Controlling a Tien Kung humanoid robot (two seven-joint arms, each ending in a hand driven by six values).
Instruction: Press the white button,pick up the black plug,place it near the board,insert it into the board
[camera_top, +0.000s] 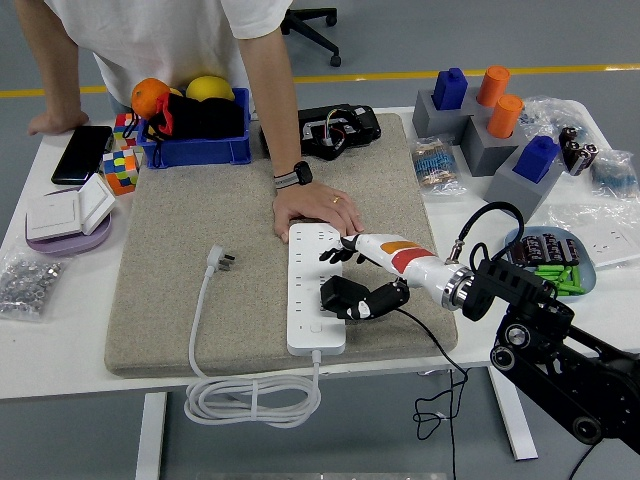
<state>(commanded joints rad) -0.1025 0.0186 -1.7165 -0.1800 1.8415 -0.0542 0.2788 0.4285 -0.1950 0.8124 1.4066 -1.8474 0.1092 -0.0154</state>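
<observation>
A white power strip (304, 300) lies lengthwise on the grey felt mat (200, 210), its white button (316, 327) near the close end. My right hand (352, 282) reaches in from the right over the strip's right edge. Its lower fingers (378, 299) are curled on the black plug (336, 294), which sits over the strip's middle sockets. Its upper fingers (334, 254) stick out over the strip. The plug's black cable (440, 350) trails off the table's front. A person's hand (312, 212) rests on the strip's far end. My left arm is out of view.
The strip's own white plug (218, 260) lies on the mat to the left, its cable coiled (255, 400) below the table edge. A blue bin of fruit (195, 150) and a black device (335, 128) stand behind. A tray of batteries (550, 265) and grey blocks (500, 140) are on the right.
</observation>
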